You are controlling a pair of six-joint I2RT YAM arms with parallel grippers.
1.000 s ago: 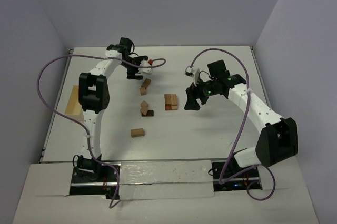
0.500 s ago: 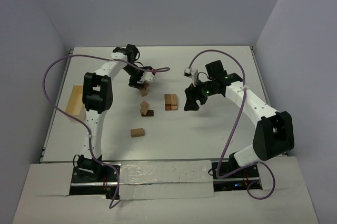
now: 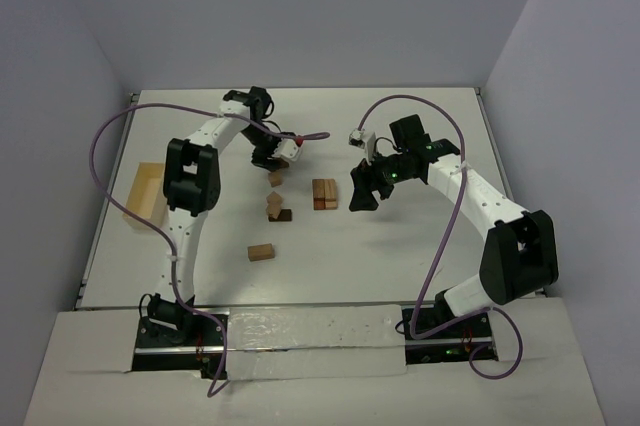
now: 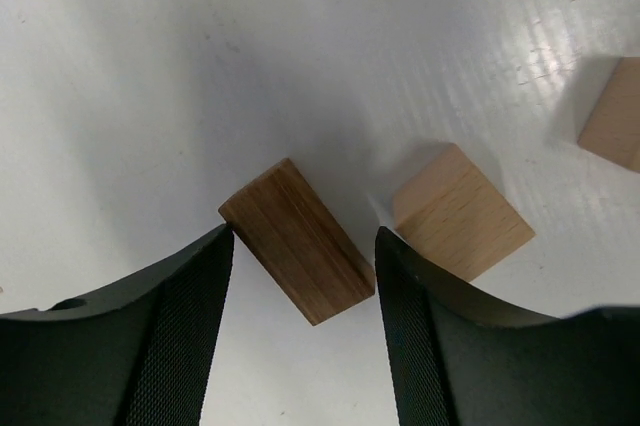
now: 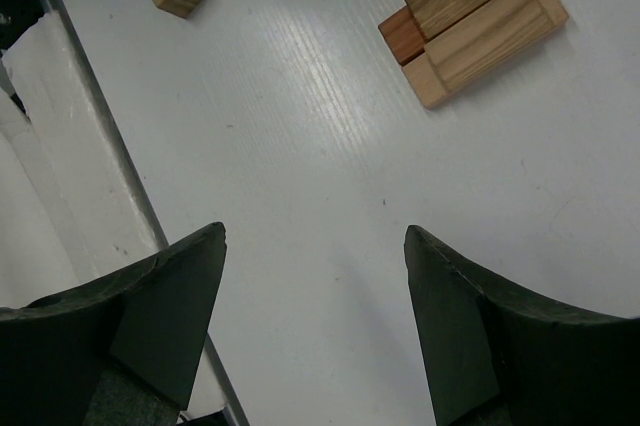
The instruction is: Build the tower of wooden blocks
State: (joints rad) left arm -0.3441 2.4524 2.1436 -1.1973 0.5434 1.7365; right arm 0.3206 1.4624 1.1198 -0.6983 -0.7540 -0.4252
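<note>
The left gripper (image 4: 304, 234) is straddling 1 brown wood block (image 4: 297, 243) lying on the white table (image 4: 150, 66). Its jaws are standing apart on either side, and a tan block (image 4: 460, 211) is sitting just beside. The right gripper (image 5: 315, 246) is hovering with jaws apart, holding nothing, near the tower (image 5: 470, 21), a low stack showing 4 bricks.

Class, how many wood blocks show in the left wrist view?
3: brown block inside the left end effector, tan block beside it, third block cut at the right edge. More may lie outside.
</note>
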